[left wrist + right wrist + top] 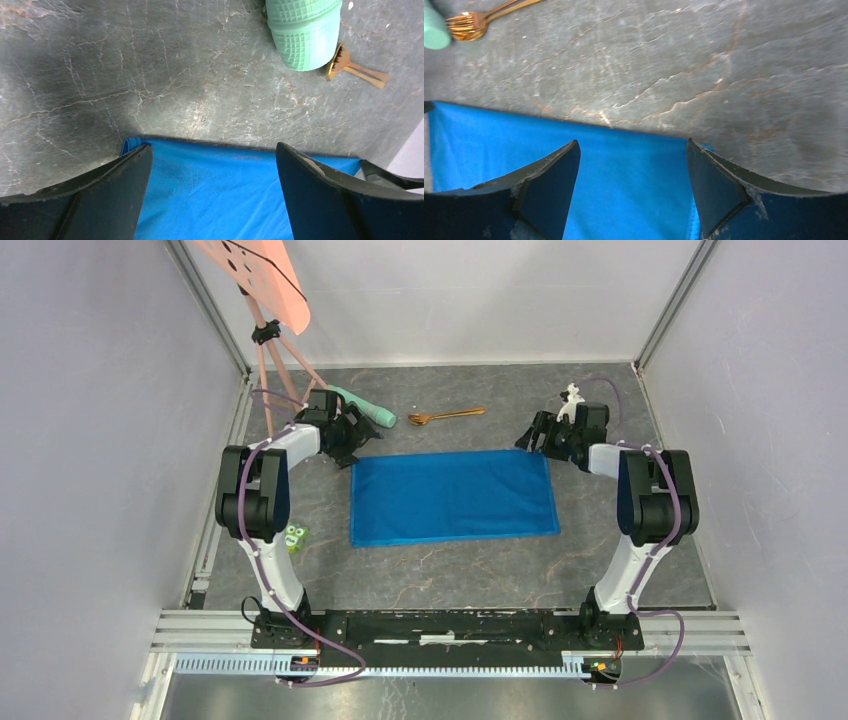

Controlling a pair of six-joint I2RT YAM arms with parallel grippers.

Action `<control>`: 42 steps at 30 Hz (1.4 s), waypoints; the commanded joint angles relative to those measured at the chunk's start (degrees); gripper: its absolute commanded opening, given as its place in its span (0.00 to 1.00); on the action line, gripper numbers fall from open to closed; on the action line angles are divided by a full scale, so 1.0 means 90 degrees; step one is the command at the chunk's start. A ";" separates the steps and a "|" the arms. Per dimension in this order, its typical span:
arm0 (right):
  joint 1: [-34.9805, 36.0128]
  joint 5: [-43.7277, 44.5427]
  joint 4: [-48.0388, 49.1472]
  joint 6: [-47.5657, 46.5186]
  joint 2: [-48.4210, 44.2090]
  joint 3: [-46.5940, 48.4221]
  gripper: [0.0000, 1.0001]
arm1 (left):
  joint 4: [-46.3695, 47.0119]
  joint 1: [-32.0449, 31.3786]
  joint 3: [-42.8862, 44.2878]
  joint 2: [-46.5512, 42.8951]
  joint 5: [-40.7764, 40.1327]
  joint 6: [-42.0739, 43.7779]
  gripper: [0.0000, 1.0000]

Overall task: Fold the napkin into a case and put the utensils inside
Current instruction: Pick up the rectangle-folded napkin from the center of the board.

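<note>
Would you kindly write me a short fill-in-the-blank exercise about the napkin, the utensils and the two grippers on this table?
1. The napkin lies flat on the table, and its colour is bright ____.
2. The left gripper and the right gripper hover at its far corners, both with jaws ____.
3. The utensils lie beyond it, beside a mint-____ cylinder.
4. That cylinder lies nearer the ____ gripper.
Missing words: blue; open; green; left.
</note>
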 commanded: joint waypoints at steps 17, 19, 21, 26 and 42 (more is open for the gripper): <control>0.0444 0.2175 -0.5770 -0.1942 -0.0845 0.1893 0.72 | -0.1425 -0.1231 0.0768 -0.2422 -0.0104 0.2077 1.00; 0.0465 0.2286 -0.6058 -0.2081 -0.0700 0.2099 0.73 | -0.1421 -0.1352 0.0666 -0.2595 -0.0134 0.2116 1.00; 0.0521 0.2412 -0.6365 -0.2176 -0.0463 0.2333 0.73 | -0.1302 -0.1391 0.0542 -0.2756 0.0022 0.2079 1.00; 0.0665 0.2678 -0.6569 -0.2175 -0.0021 0.2521 0.67 | -0.1265 -0.1416 0.0525 -0.2912 0.0257 0.2066 1.00; 0.0988 0.3116 -0.6190 -0.1944 0.0306 0.2293 0.52 | -0.1186 -0.1411 0.0510 -0.3062 0.0535 0.2062 1.00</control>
